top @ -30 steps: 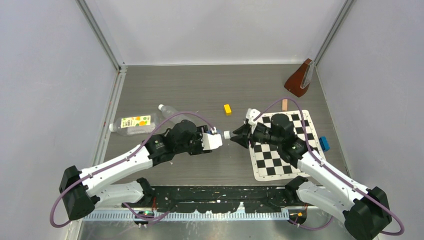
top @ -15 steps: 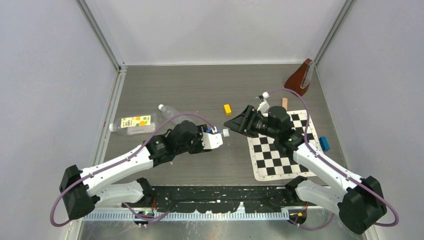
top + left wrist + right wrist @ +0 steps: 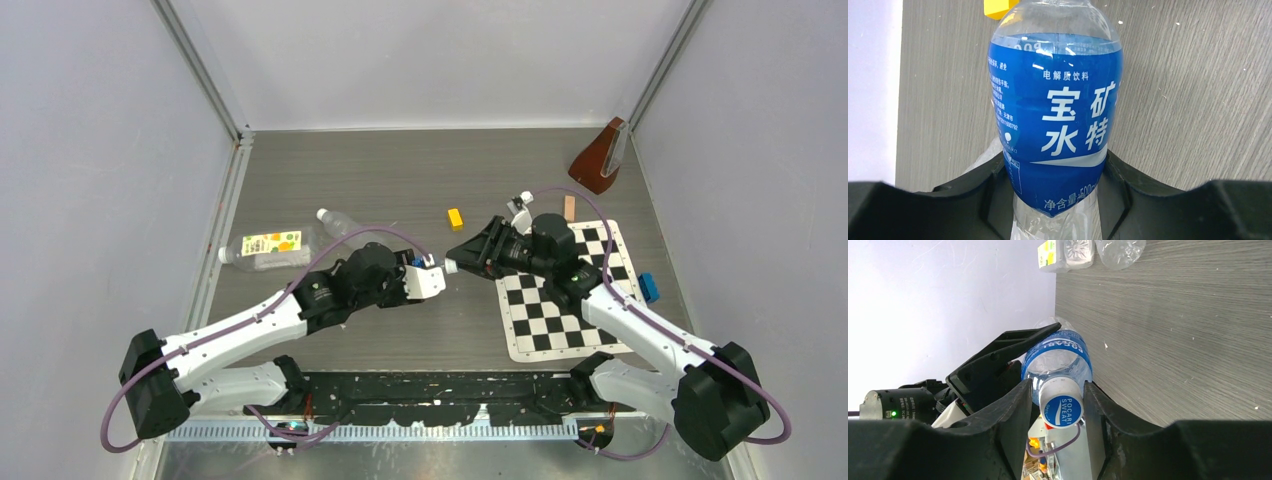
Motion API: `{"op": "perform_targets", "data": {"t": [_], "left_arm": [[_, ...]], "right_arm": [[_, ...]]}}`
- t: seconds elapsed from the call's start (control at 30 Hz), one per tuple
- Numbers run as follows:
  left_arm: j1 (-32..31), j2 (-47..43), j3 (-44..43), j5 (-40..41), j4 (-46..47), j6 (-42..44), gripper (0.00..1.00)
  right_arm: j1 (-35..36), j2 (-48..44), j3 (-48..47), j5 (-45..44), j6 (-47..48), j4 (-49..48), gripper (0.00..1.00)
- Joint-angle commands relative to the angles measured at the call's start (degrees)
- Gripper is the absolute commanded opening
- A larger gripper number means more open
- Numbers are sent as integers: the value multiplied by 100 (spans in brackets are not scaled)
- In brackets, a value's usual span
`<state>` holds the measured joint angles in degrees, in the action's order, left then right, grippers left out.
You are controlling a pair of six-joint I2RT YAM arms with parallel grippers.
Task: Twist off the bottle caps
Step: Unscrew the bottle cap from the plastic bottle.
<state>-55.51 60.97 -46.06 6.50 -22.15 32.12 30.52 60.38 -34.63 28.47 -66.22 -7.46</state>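
Right pincer (image 3: 1059,390) re-angled since before, straddles "POCARI SWEAT" cap (image 3: 1063,409), grip can't tell; left pincer (image 3: 1055,169) holds blue-labelled bottle (image 3: 1055,100).

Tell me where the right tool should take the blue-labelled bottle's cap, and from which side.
Probably best: pinch the cap across its round side wall, coming end-on along the axis of the bottle. The left tool holds that bottle roughly level by its body, cap facing the right tool, so only that end is free.

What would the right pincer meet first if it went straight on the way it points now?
The white cap sits between the right pincer's fingers; next, probably the shoulder of the blue-labelled bottle that the left pincer holds.
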Motion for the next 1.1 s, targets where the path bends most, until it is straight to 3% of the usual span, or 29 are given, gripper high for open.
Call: {"op": "perform_targets", "data": {"t": [0.0, 0.33, 0.63, 0.87, 0.97, 1.07], "left_arm": [[-22, -4, 36, 80, 288, 19, 11], [-21, -37, 152, 3, 482, -32, 11], [-22, -41, 142, -61, 542, -80, 10], [-21, -23, 124, -76, 530, -87, 10], [-17, -17, 124, -75, 528, -77, 10], [-20, -1, 116, -78, 515, -61, 10]], "right_arm": [[33, -92, -26, 454, -170, -579, 49], [32, -62, 59, 900, -21, -652, 50], [33, -87, -54, 1102, 647, -276, 34], [33, -130, -84, 1429, 1047, -219, 48], [32, -203, -110, 1373, 1171, -105, 49], [33, -255, -87, 1349, 1217, -80, 43]]}}
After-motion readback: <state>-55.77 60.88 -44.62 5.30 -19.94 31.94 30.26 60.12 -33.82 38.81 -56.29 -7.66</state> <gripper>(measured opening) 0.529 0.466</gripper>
